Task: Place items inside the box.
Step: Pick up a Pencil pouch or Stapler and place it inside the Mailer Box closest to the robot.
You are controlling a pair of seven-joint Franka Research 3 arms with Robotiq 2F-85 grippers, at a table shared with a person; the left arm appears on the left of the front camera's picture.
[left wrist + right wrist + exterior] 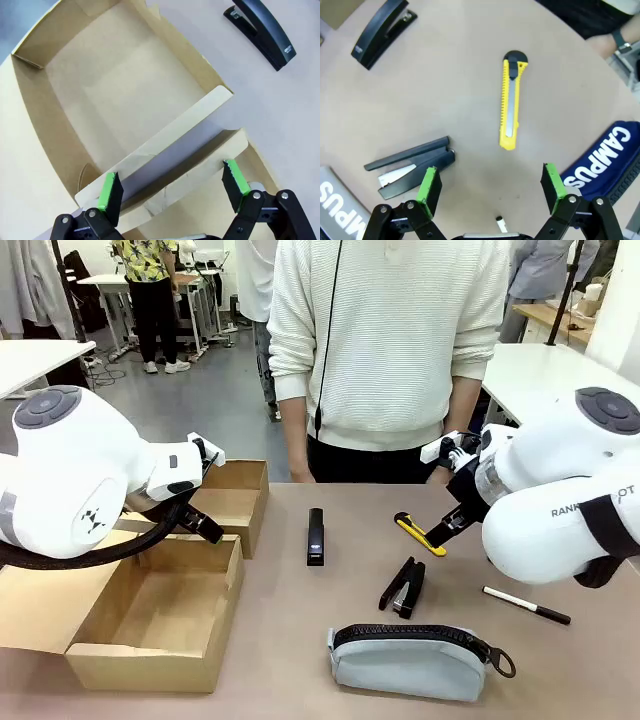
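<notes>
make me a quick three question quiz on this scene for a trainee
1. True or false: the grey pouch lies on the table, outside the big box.
2. Which is nearest the right pincer: A big box, B knife, C grey pouch?
3. How many staplers lie on the table?
Key: 1 true; 2 B; 3 two.

White "CAMPUS" marks a navy pouch (pixel 601 162), "MPUS" the grey pouch (pixel 334 206), "RANK" the right arm (pixel 560 530).
</notes>
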